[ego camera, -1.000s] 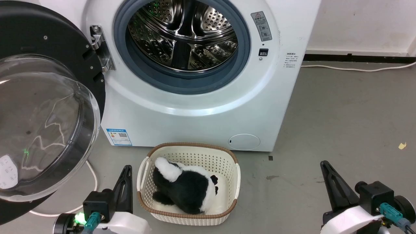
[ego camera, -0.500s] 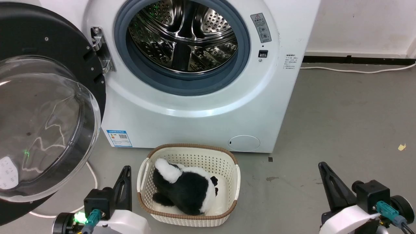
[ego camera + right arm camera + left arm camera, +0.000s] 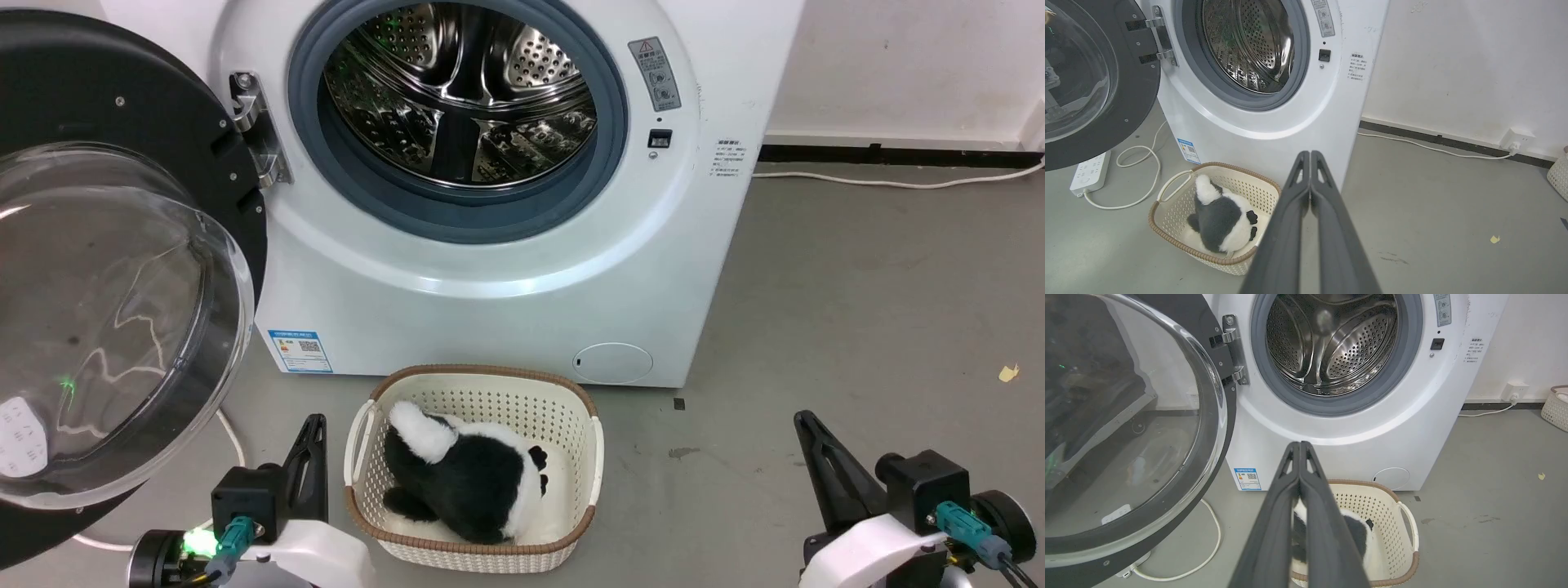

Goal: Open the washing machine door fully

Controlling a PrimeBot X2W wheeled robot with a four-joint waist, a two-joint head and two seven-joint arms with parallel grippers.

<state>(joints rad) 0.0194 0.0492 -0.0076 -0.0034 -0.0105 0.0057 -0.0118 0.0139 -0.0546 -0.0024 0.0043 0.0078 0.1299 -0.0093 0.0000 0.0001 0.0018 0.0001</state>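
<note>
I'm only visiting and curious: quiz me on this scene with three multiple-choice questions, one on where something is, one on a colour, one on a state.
1. Where does the basket stand relative to the washing machine?
A. Inside it
B. On the floor in front of it
C. On top of it

2. What colours is the plush toy in the basket?
A. Black and white
B. Red and yellow
C. All blue

3. How does the washing machine door stand?
A. Shut tight
B. Lying flat on the ground
C. Open on its hinge, at the left

Answers:
1 B: the basket sits on the grey floor below the machine's front.
2 A: the toy has black fur with white patches.
3 C: the steel drum is uncovered and the door hangs out to the left.
</note>
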